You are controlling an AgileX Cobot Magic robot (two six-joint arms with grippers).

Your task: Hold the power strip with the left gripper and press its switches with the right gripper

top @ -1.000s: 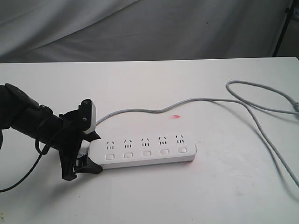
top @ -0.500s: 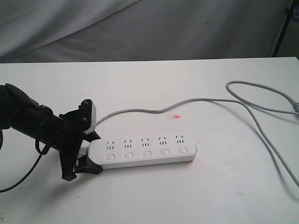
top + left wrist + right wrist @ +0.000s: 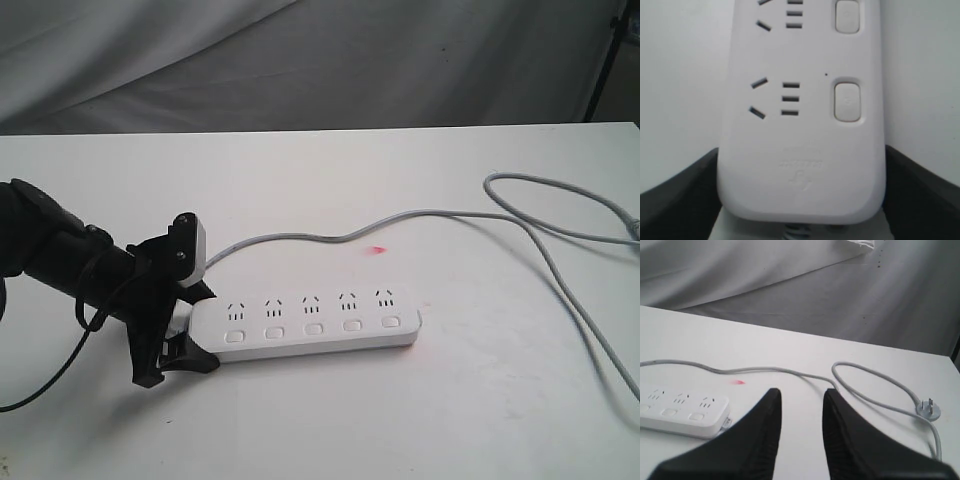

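The white power strip (image 3: 330, 345) lies flat on the table, its row of sockets above a row of switches (image 3: 313, 329). My left gripper (image 3: 198, 325) is shut on the strip's left, cord end, one black finger against each long side. In the left wrist view the strip (image 3: 800, 125) fills the space between the fingers (image 3: 685, 195), with a switch (image 3: 847, 102) close by. My right gripper (image 3: 801, 392) is out of the exterior view; its wrist view shows it open and empty above the table, to the right of the strip's free end (image 3: 682, 410).
The grey cord (image 3: 440, 213) runs from the strip's left end, behind it, and loops to the table's right side, ending in a plug (image 3: 929, 409). A small red spot (image 3: 377, 250) marks the white table (image 3: 300, 430). A grey cloth backdrop (image 3: 320, 60) hangs behind.
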